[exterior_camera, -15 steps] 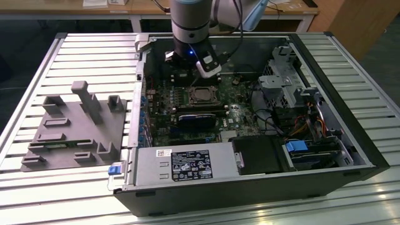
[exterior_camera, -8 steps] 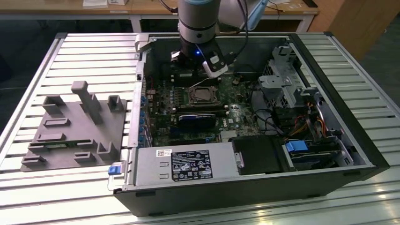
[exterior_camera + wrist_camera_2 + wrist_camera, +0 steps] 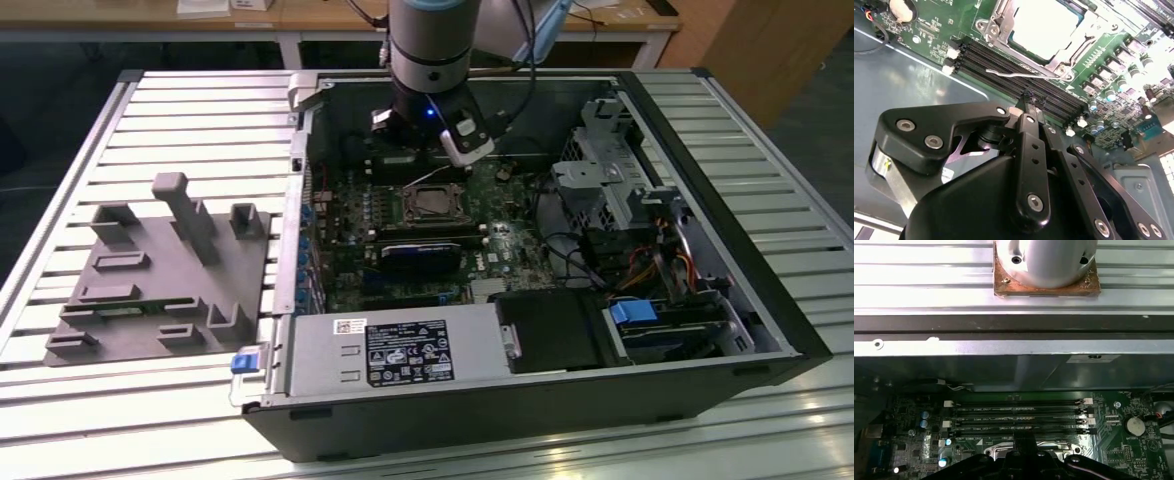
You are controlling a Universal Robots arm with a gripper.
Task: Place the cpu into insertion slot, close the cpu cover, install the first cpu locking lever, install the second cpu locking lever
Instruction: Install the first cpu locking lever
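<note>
Inside the open computer case, the cpu (image 3: 430,204) lies in the insertion slot (image 3: 430,188) on the green motherboard. In the second wrist view the cpu (image 3: 1044,22) shows a bright silvery top, and the cpu cover (image 3: 1002,26) lies flat around it as a metal frame. A thin wire locking lever (image 3: 1019,75) sticks out along the slot's edge, over the memory slots. My gripper (image 3: 1029,98) hangs just beside that lever with its black fingers drawn together, nothing visible between them. In the exterior view the gripper (image 3: 416,165) is just behind the slot.
Memory slots (image 3: 1019,417) run between the slot and the case wall. A power supply (image 3: 407,350) fills the case's front, and a drive cage (image 3: 627,200) with cables stands on the exterior view's right. A grey fixture (image 3: 160,270) sits on the slatted table left of the case.
</note>
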